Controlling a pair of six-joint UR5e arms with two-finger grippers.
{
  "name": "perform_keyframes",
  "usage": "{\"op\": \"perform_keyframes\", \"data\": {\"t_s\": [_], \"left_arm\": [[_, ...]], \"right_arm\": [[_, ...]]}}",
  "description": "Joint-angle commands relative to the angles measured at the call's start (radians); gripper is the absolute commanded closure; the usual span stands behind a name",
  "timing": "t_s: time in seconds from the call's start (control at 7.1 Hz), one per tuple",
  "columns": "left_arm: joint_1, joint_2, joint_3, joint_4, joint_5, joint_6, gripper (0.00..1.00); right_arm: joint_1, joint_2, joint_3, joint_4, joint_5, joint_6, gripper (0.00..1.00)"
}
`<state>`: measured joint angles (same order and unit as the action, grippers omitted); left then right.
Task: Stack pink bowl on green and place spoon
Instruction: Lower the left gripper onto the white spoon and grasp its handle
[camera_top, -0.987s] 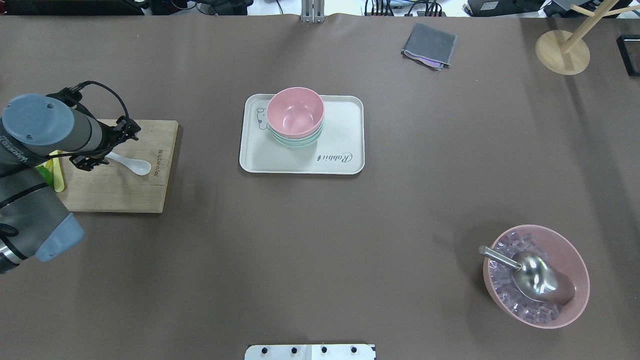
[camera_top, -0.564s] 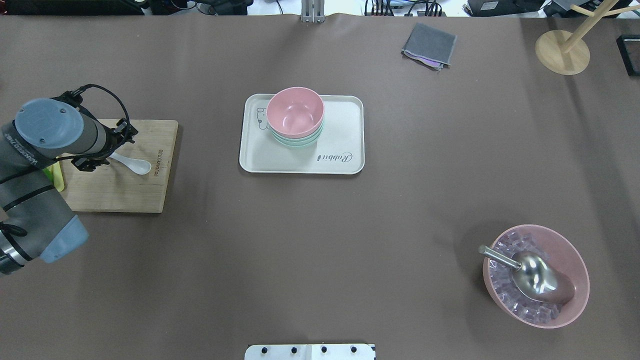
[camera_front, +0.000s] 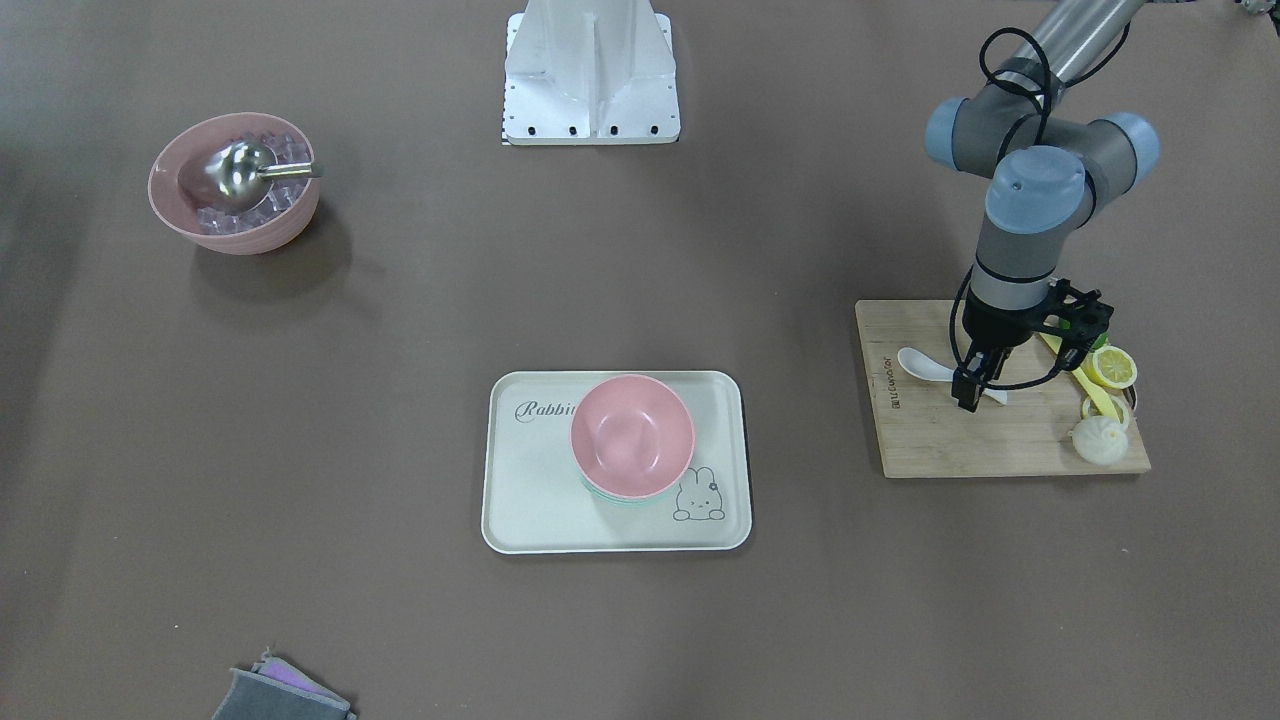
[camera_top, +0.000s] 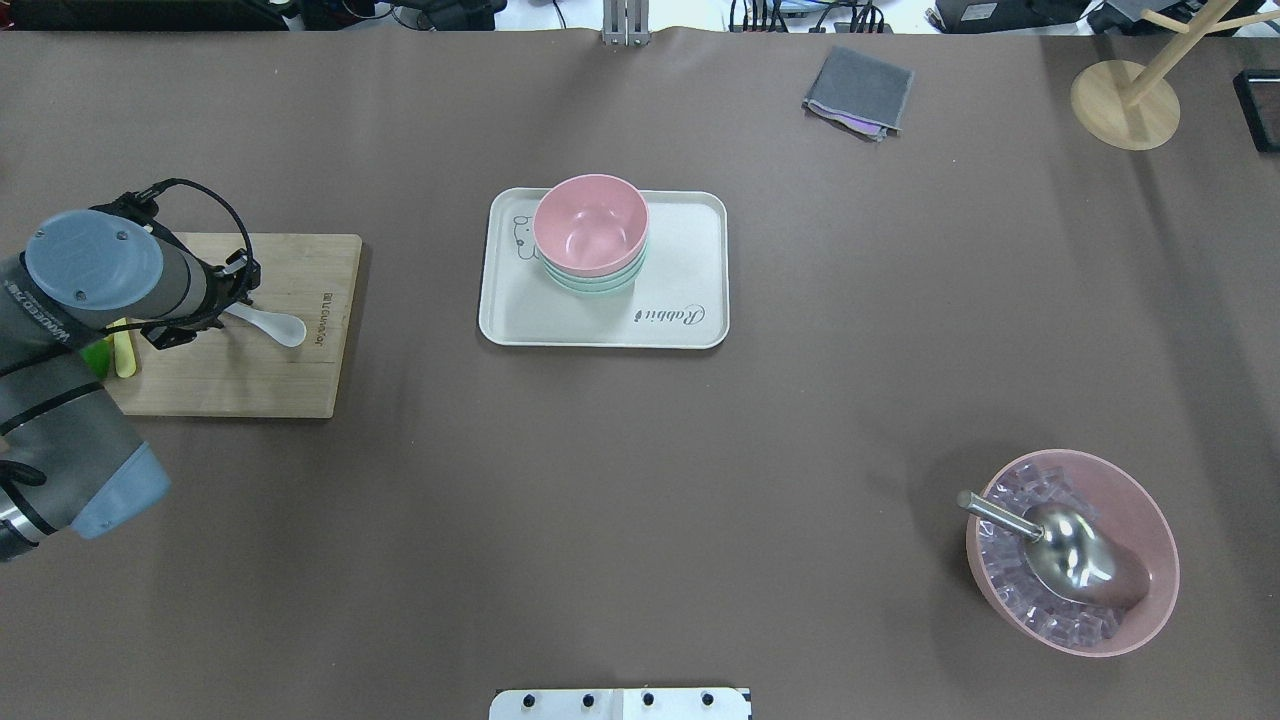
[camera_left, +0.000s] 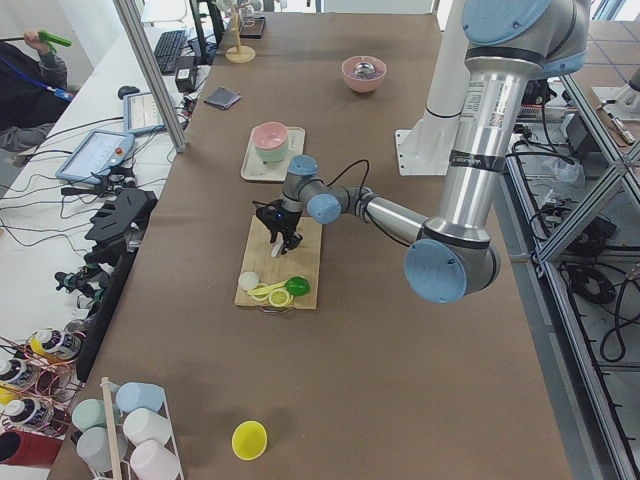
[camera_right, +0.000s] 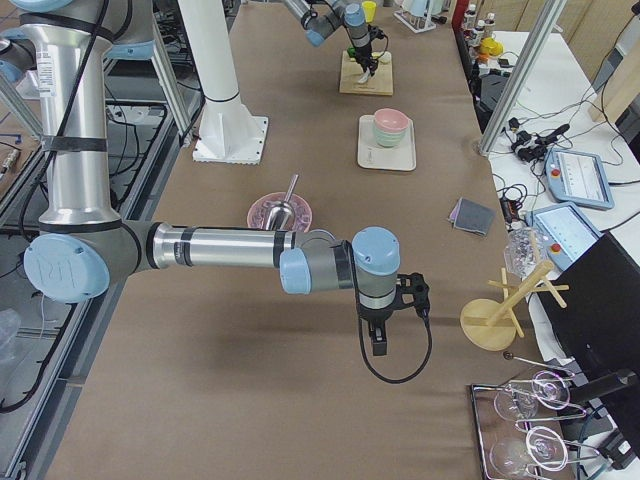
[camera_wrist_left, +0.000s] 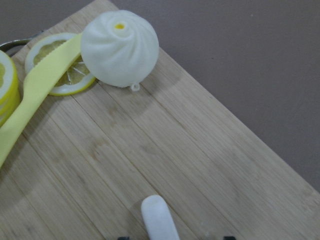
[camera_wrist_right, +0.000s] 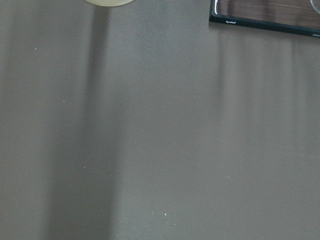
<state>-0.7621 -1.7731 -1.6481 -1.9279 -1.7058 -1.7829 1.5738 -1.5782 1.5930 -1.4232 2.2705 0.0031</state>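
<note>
The white spoon (camera_top: 272, 323) is seen lying flat on a wooden cutting board (camera_top: 250, 385) at the left side of the table (camera_top: 640, 450), with its bowl end turned toward the tray and its handle (camera_wrist_left: 159, 220) reaching under the left gripper (camera_top: 205, 308). That gripper is held low over the board with its fingers (camera_front: 966, 389) parted. In the left wrist view the handle is framed between the two tips with a gap on each side, so nothing is gripped.

On the board's left end a white bun (camera_front: 1098, 440), lemon slices (camera_front: 1112, 367) and a yellow strip (camera_front: 1085, 388) are found.

The pink bowl (camera_top: 590, 225) is nested upright on the green bowls (camera_top: 600, 286), at the far left part of a pale tray (camera_top: 690, 250) in the middle of the table.

At the near right a large pink bowl (camera_top: 1150, 540) filled with clear cubes and a metal scoop (camera_top: 1070, 555) is seen. A grey cloth (camera_top: 858, 90) and a wooden stand (camera_top: 1125, 105) are placed at the far right.

The right gripper (camera_right: 380, 345) is shown only in the right side view, above bare table. Whether it is parted or closed cannot be told.
</note>
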Motion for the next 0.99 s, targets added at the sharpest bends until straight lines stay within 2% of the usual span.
{"op": "perform_keyframes", "data": {"t_s": [0.0, 0.42, 0.56, 0.7, 0.85], "left_arm": [[-0.002, 0.004, -0.036, 0.001, 0.002, 0.007, 1.0], [-0.005, -0.011, -0.085, 0.03, -0.001, 0.016, 1.0], [-0.006, -0.082, -0.107, 0.114, -0.003, 0.017, 1.0], [-0.005, -0.195, -0.102, 0.23, -0.003, 0.017, 1.0], [0.001, -0.291, -0.096, 0.318, -0.005, 0.016, 1.0]], "right_arm": [[0.0, 0.0, 0.001, 0.001, 0.0, 0.0, 0.0], [-0.002, -0.008, 0.001, 0.001, 0.0, 0.0, 0.0], [-0.002, -0.023, 0.001, 0.006, -0.002, -0.002, 0.0], [-0.002, -0.052, 0.001, 0.033, -0.011, 0.003, 0.0], [0.0, -0.074, 0.004, 0.041, -0.057, 0.0, 0.0]]}}
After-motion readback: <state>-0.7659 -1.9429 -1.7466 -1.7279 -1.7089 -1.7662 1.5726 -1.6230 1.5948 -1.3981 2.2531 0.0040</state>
